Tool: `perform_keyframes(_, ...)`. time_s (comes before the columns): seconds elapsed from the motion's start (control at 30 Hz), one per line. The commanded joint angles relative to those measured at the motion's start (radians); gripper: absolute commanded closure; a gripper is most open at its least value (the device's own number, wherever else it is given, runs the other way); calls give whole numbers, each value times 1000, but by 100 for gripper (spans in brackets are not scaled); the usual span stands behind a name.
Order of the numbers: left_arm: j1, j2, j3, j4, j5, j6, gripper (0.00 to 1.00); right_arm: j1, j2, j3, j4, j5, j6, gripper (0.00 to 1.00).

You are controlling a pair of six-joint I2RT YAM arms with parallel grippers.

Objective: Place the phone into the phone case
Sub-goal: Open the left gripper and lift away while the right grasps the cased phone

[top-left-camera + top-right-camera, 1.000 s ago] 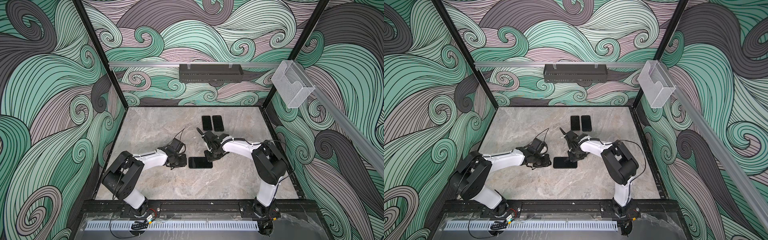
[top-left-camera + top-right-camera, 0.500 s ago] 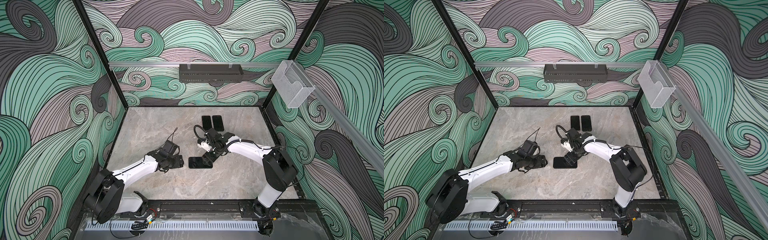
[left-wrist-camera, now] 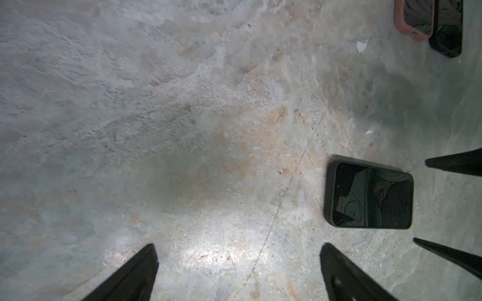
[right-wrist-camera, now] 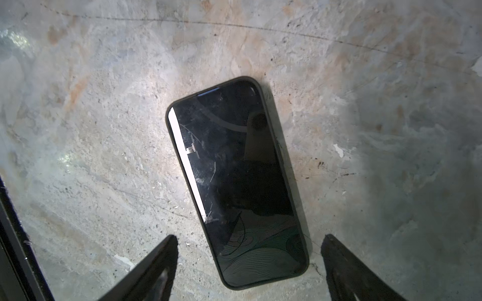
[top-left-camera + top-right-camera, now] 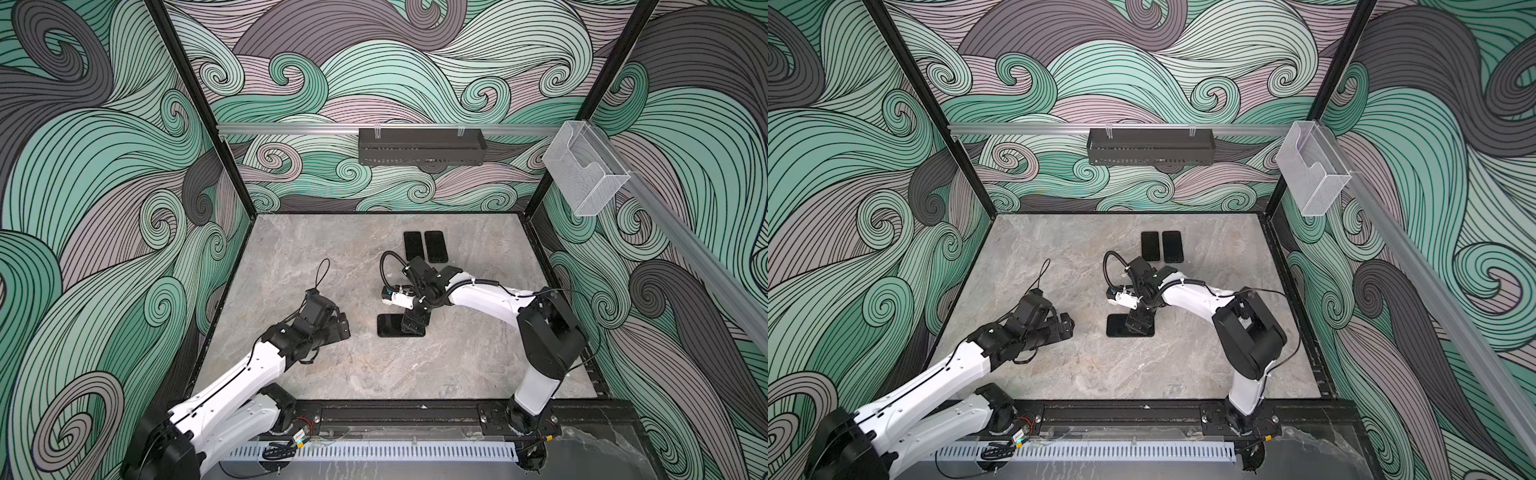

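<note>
On marble table [image 5: 316, 257], mid-area: phone [image 4: 236, 182] flat, screen up, seated in dark case [image 3: 329, 195]. Right gripper [image 5: 415, 326] above one end, jaws spread, clear of it. Left gripper [image 5: 343, 328] spread wide, empty, apart to left.

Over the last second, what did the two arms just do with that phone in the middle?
Both opened their jaws. The left gripper backed off leftward, away from the phone, and holds nothing. The right gripper let go too but stayed above the phone's right end. The phone lies flat where it was, and the two phones at the back have not moved.
</note>
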Motion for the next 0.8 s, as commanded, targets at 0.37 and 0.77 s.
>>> perform_keyframes(0.37, 12, -293, -40, -178, -121, -16, 2, 24, 98, 69, -36, 8, -83, 6)
perform_keyframes(0.77, 14, -282, -42, -162, -93, 7, 1, 44, 148, 72, -74, 39, -85, 5)
